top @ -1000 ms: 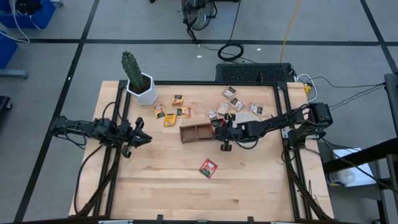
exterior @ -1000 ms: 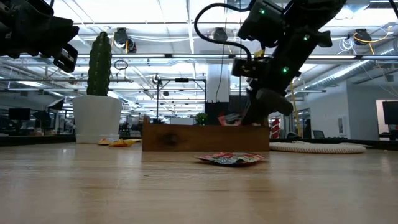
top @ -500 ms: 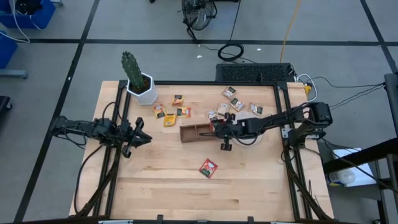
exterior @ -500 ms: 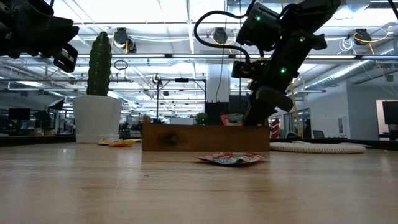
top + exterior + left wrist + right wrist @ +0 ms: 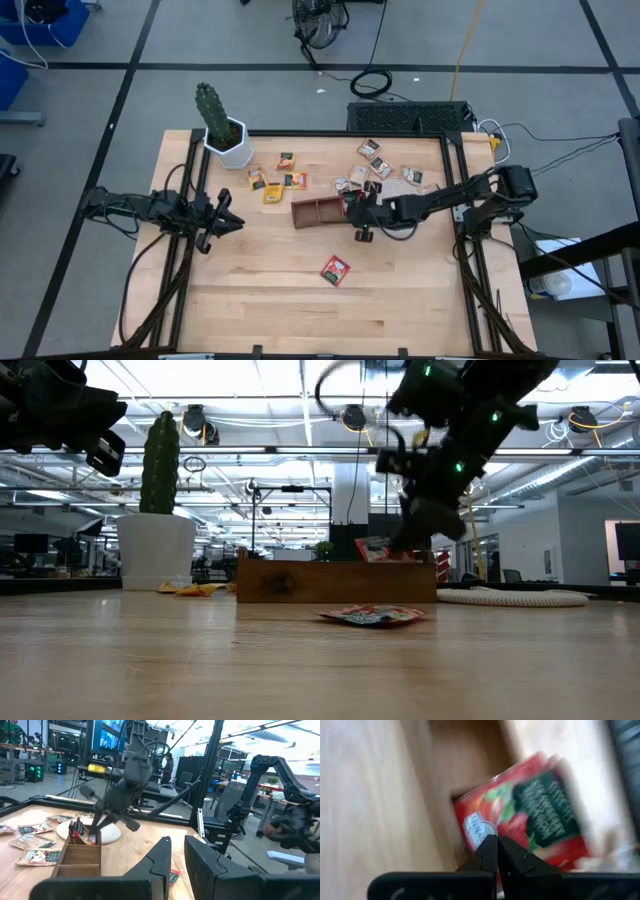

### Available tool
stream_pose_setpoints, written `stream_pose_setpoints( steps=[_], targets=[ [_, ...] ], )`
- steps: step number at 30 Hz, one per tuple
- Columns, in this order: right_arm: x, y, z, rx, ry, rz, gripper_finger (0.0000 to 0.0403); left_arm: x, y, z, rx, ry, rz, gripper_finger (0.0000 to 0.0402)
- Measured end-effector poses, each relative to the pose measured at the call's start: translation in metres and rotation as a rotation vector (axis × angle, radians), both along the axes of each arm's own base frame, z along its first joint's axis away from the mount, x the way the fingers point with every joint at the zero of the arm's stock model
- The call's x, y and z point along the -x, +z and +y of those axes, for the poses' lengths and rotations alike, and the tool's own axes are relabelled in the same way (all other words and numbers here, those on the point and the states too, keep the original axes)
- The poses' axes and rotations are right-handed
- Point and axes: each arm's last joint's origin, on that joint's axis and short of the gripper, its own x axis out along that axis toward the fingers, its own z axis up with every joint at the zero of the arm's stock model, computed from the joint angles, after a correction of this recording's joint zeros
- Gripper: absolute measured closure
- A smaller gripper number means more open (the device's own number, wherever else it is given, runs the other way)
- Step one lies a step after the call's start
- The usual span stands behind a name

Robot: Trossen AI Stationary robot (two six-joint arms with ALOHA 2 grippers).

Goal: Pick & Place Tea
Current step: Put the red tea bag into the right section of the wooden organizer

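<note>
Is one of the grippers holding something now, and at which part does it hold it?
The right gripper is shut on a red tea sachet, pinching its edge above the wooden tray. The left gripper holds nothing.

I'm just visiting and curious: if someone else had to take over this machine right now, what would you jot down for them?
Right gripper: shut, at the wooden tray's end compartment, against a red sachet standing in it; I can't tell if it is gripped.
Left gripper: hangs at the table's left side, nothing in it.
Done: that red sachet is in the tray.
Left: one red sachet lies alone in front of the tray; yellow-orange sachets lie near the cactus pot; more sachets lie behind the tray.
</note>
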Motion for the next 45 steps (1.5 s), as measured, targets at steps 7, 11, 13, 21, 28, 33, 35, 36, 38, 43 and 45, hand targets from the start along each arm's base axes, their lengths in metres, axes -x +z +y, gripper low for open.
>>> stream_pose_setpoints(
  steps=[7, 11, 13, 21, 28, 33, 35, 36, 38, 43, 45],
  targets=[
    [-0.005, 0.023, 0.032, 0.051, 0.111, -0.179, 0.0403, 0.0, 0.0, 0.0, 0.0, 0.0, 0.0, 0.0344],
    [-0.005, 0.027, 0.052, 0.012, 0.198, -0.222, 0.0403, 0.0, 0.0, 0.0, 0.0, 0.0, 0.0, 0.0344],
    [-0.005, 0.026, 0.064, -0.072, 0.322, -0.213, 0.0403, 0.0, 0.0, 0.0, 0.0, 0.0, 0.0, 0.0344],
    [-0.003, 0.028, 0.092, -0.366, 0.604, -0.229, 0.0355, 0.0, 0.0, 0.0, 0.0, 0.0, -0.001, 0.0344],
    [-0.018, 0.009, 0.113, -0.366, 0.664, -0.141, 0.0196, 0.0, 0.0, 0.0, 0.0, 0.0, -0.001, 0.0344],
    [-0.046, -0.003, 0.11, -0.345, 0.632, 0.165, 0.0158, 0.0, 0.0, 0.0, 0.0, 0.0, 0.0, 0.0344],
    [-0.056, -0.009, 0.107, -0.313, 0.652, 0.273, 0.0157, 0.0, 0.0, 0.0, 0.0, 0.0, 0.0, 0.0344],
    [-0.061, -0.011, 0.107, -0.296, 0.67, 0.305, 0.0157, 0.0, 0.0, 0.0, 0.0, 0.0, -0.002, 0.0344],
    [-0.069, -0.013, 0.106, -0.267, 0.717, 0.35, 0.0156, 0.0, 0.0, 0.0, 0.0, 0.0, 0.0, 0.0344],
    [-0.082, -0.009, 0.104, -0.19, 0.835, 0.349, 0.0156, 0.0, 0.0, 0.0, 0.0, 0.0, 0.0, 0.0344],
    [-0.085, -0.007, 0.102, -0.174, 0.852, 0.326, 0.0156, 0.0, 0.0, 0.0, 0.0, 0.0, -0.002, 0.0344]
  ],
)
